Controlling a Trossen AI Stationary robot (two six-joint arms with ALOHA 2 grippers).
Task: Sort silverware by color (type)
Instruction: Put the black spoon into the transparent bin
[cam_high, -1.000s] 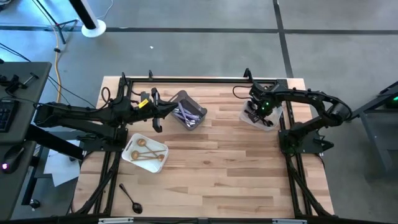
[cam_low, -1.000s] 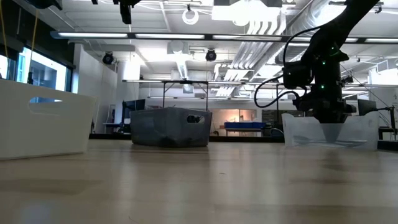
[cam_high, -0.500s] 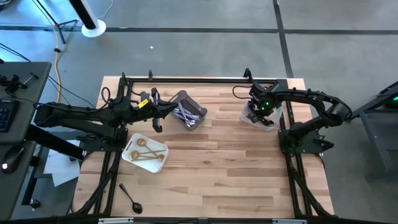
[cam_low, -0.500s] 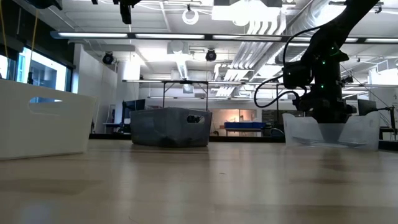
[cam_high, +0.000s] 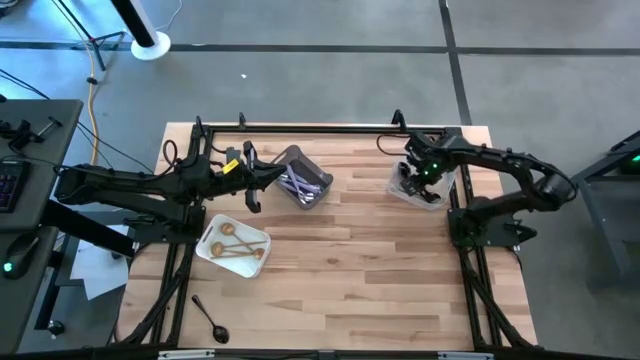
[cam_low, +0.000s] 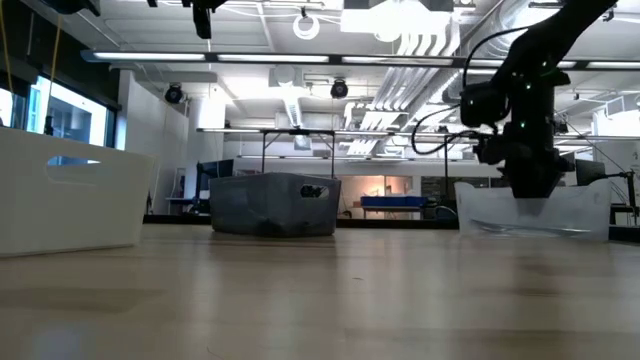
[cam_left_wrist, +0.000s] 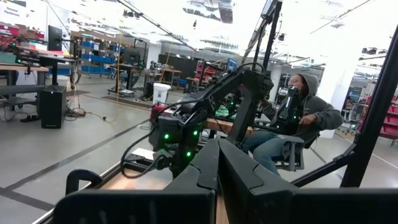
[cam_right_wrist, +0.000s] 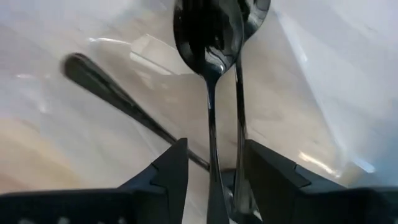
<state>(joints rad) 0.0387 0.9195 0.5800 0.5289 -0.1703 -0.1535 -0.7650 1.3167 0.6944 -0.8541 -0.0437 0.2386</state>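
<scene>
Jaws of the right gripper (cam_right_wrist: 211, 180) stand apart over black spoons (cam_right_wrist: 208, 37) lying in the clear tub (cam_high: 420, 188) at two o'clock. Left gripper (cam_high: 250, 180), jaws together, waits beside the grey bin (cam_high: 303, 180) of lilac-handled pieces. Gold spoons (cam_high: 235, 245) fill the white tray (cam_high: 232, 246). One black spoon (cam_high: 210, 320) remains on the surface at seven o'clock, so sorting looks nearly finished.

In the high view the right arm covers most of the clear tub (cam_high: 432, 194) at the bench's far right corner, hiding its contents; the cutlery in the grey bin (cam_high: 303, 180) is too small to sort into spoons or forks; in the right wrist view the black spoons (cam_right_wrist: 208, 37) are cut off by the edge.
</scene>
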